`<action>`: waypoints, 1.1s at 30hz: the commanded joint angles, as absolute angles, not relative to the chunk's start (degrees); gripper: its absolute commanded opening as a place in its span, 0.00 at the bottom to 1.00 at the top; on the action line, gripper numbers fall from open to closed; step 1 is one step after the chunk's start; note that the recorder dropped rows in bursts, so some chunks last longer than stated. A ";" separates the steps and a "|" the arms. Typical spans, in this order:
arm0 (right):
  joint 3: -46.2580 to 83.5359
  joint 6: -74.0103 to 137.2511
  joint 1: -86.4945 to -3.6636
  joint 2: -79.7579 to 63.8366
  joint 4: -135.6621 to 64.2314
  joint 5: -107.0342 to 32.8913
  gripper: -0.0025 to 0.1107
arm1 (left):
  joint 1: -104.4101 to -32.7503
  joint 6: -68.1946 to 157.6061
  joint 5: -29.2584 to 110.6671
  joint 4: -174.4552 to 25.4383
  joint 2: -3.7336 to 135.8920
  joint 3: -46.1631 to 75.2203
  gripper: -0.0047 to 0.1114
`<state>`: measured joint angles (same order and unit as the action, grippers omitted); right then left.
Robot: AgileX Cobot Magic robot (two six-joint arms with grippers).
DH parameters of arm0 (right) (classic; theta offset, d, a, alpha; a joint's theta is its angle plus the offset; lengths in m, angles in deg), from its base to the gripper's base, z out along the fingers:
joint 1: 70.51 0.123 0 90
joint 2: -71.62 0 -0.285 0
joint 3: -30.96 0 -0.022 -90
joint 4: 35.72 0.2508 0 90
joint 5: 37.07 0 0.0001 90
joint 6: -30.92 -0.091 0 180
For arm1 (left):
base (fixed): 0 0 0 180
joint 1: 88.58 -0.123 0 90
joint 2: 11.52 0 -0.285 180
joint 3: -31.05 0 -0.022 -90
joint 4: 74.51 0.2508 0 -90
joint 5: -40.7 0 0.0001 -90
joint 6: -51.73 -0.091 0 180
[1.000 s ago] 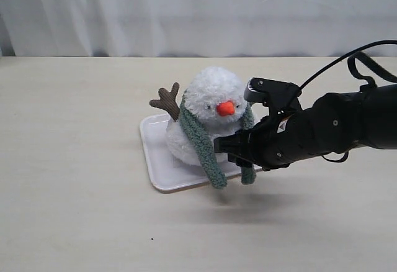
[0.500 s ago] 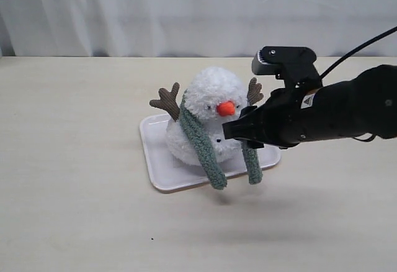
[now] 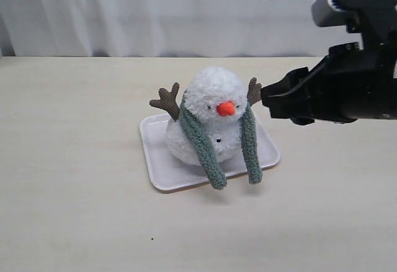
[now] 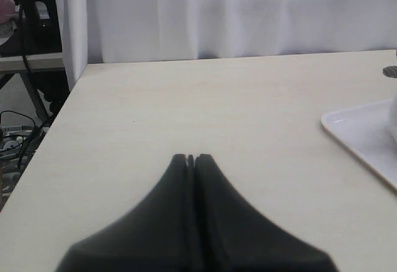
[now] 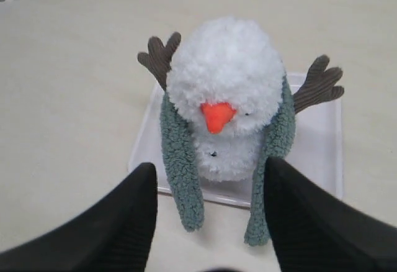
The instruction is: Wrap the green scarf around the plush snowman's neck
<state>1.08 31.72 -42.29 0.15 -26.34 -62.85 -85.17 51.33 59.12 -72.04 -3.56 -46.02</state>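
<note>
The plush snowman point(image 3: 211, 107) point(image 5: 226, 86) sits upright on a white tray point(image 3: 155, 141) point(image 5: 319, 148) at the table's middle. The green scarf point(image 3: 200, 141) point(image 5: 180, 154) is draped behind its neck, and both ends hang down the front, one on each side of the orange nose, past the tray's front rim. My right gripper point(image 3: 268, 98) point(image 5: 211, 172) hovers raised to the right of the snowman, open, with nothing between its fingers. My left gripper point(image 4: 191, 158) is shut and empty over bare table, off to the side of the tray; it does not show in the exterior view.
A white curtain point(image 3: 186, 11) hangs behind the table's far edge. In the left wrist view the table's side edge point(image 4: 59, 110) drops off, with cables and a stand beyond it. The tray's corner point(image 4: 353, 129) shows there too.
My right gripper has pulled back from the snowman's front, rising and moving right. The scarf's right end, which it was hiding, now hangs free in plain view.
</note>
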 commanded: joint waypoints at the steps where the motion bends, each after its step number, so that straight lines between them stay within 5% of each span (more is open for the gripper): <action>1: 0.94 32.17 -42.36 6.33 -26.99 -64.39 0.44 | -85.18 51.42 58.37 -72.17 -3.73 -46.16 0.04; 9: 0.94 33.56 -42.36 16.29 -27.85 -67.60 0.37 | -85.18 51.42 58.37 -72.17 -3.73 -46.16 0.04; 27: 0.55 33.79 -42.36 35.82 -30.83 -79.15 0.36 | -85.18 51.42 58.37 -72.17 -3.73 -46.16 0.04; 33: -2.07 33.79 -42.36 45.83 -34.59 -79.43 0.28 | -85.18 51.42 58.37 -72.17 -3.73 -46.16 0.04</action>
<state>-1.64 33.37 -42.29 43.34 -32.65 -79.21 -85.17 51.33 59.12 -72.04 -3.56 -46.02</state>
